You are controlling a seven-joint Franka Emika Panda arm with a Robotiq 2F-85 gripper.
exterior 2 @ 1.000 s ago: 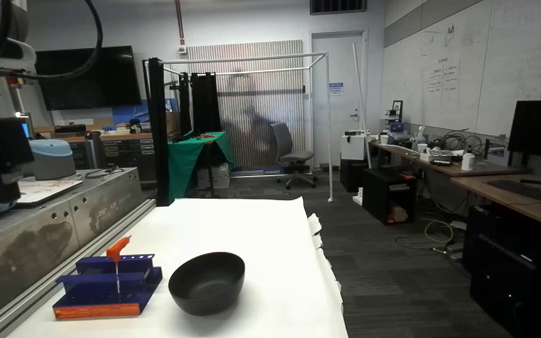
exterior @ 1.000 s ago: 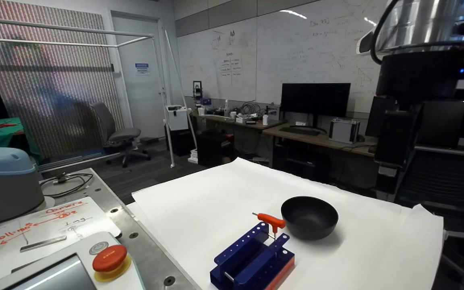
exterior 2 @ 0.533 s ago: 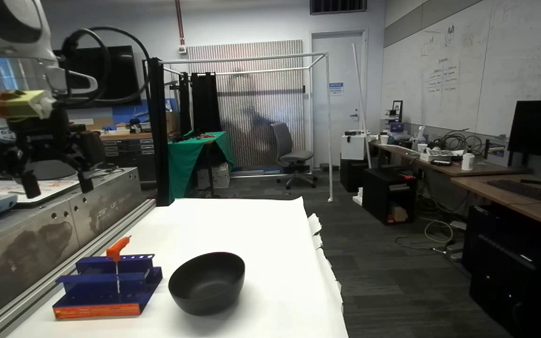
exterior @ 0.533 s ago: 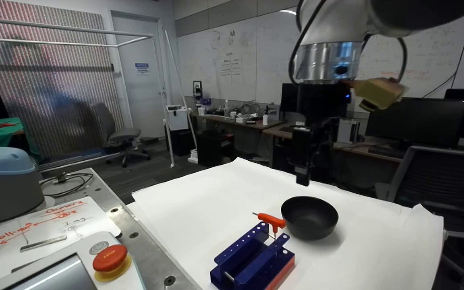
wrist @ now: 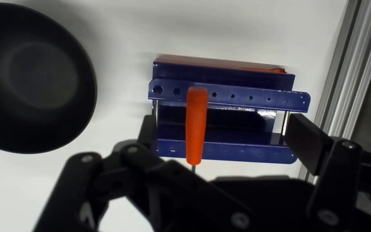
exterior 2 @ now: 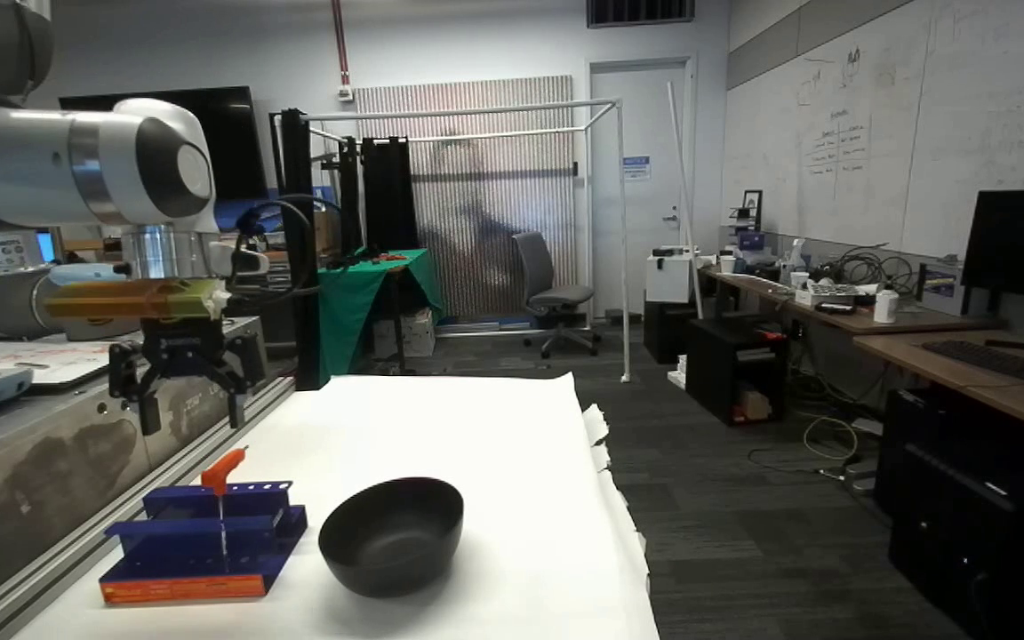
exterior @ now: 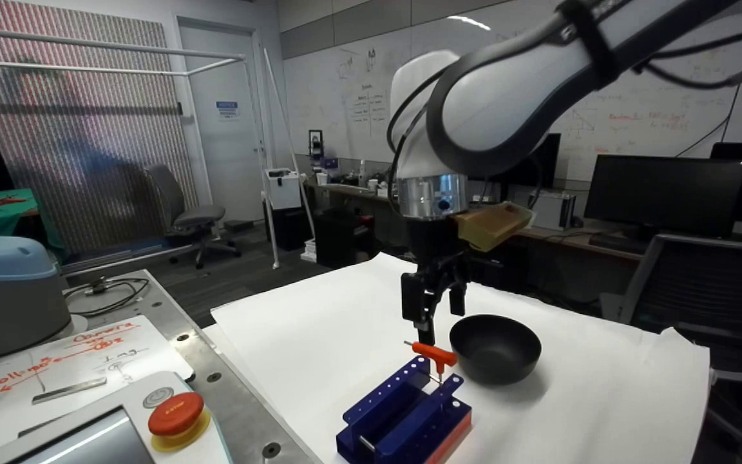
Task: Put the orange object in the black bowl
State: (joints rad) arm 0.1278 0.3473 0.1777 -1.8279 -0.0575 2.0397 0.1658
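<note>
The wrist view crops the black bowl (wrist: 43,77) at left and hides the orange tool's (wrist: 196,125) tip. The gripper (exterior 2: 193,420) gapes wide, empty.

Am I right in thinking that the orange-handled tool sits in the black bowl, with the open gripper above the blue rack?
Not quite: the orange-handled tool sits in the blue rack, not the black bowl, as both exterior views show; the open gripper is above the blue rack.
</note>
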